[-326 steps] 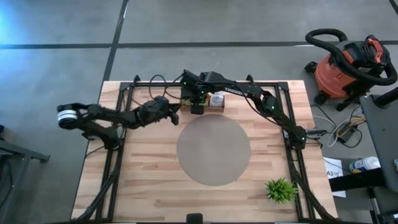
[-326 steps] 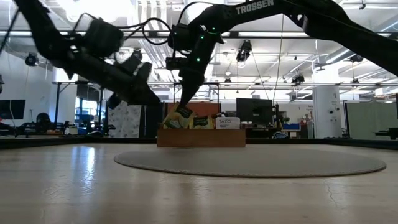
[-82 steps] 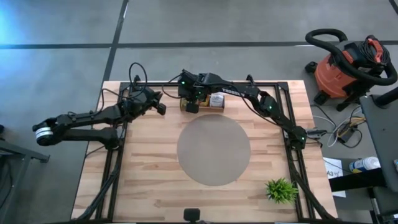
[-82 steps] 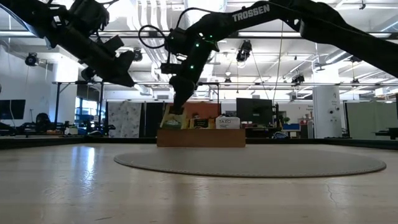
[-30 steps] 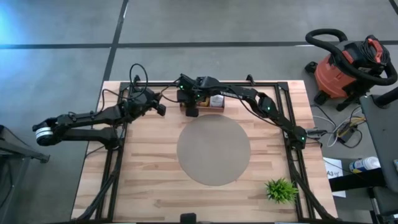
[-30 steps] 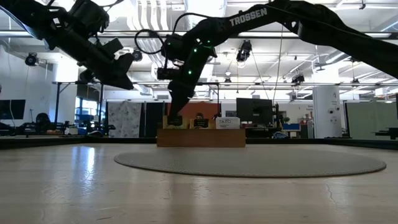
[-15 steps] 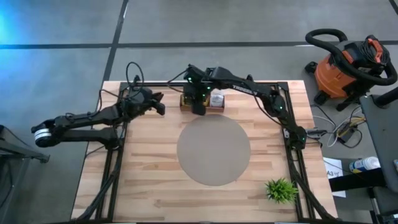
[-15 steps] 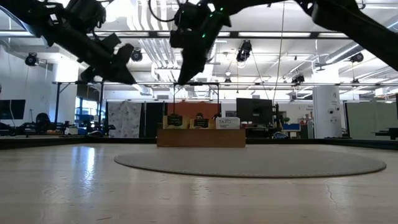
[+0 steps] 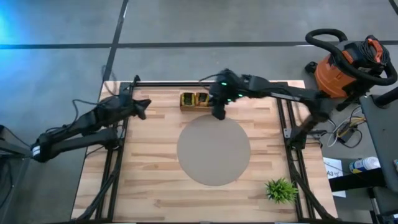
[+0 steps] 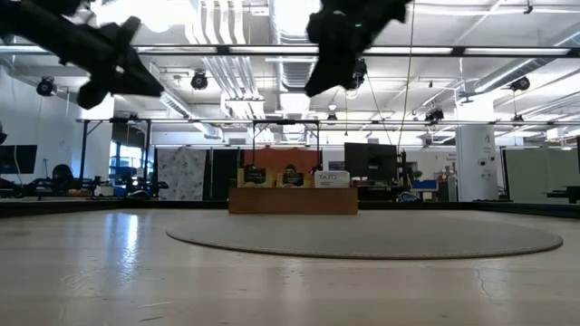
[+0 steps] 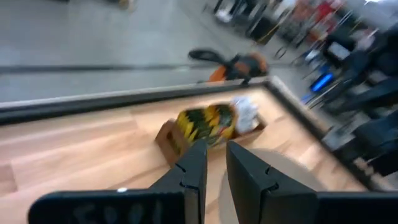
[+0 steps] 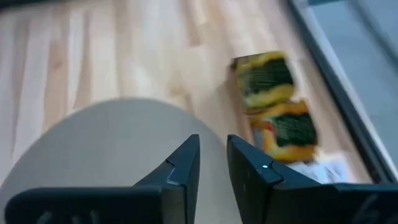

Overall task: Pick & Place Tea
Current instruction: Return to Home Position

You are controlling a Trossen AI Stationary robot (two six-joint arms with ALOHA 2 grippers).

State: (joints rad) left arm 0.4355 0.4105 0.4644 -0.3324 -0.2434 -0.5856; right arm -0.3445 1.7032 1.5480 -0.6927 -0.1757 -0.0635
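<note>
The left pincer (image 9: 145, 104) and right pincer (image 9: 219, 114), each empty and narrowly parted, were best drawn back high, clear of the tea (image 9: 194, 99) in the tray (image 10: 292, 200).

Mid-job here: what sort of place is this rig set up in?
Most likely an open industrial lab or workshop: the wooden table stands on a bare grey concrete floor, an orange shop vacuum sits beside it, and the low view shows exposed ceiling ducts and monitors beyond.

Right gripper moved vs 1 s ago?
Yes. The right gripper left the wooden tray's left end, now rightward by the round mat's far edge, and higher.
</note>
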